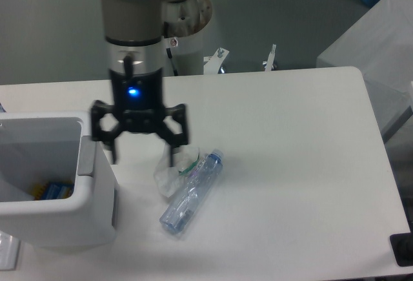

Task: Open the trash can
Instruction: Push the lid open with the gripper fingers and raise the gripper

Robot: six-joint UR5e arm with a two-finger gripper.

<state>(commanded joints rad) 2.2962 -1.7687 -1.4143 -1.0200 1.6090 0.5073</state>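
Fixed camera: trash can [58, 210] at the table's [290, 165] left edge, lid swung up, interior exposed with yellow and blue items inside, grey push bar on its right rim. Gripper [141, 159] spread wide, grasping nothing, hanging just right of the bin. Clear bottle [191, 194] and crumpled plastic [169, 172] lying beside.

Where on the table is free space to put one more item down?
The table's right half, past the clear bottle, is bare to its right edge. The back strip near the robot base is free too. The left is crowded: open trash can, open gripper, crumpled wrapper.
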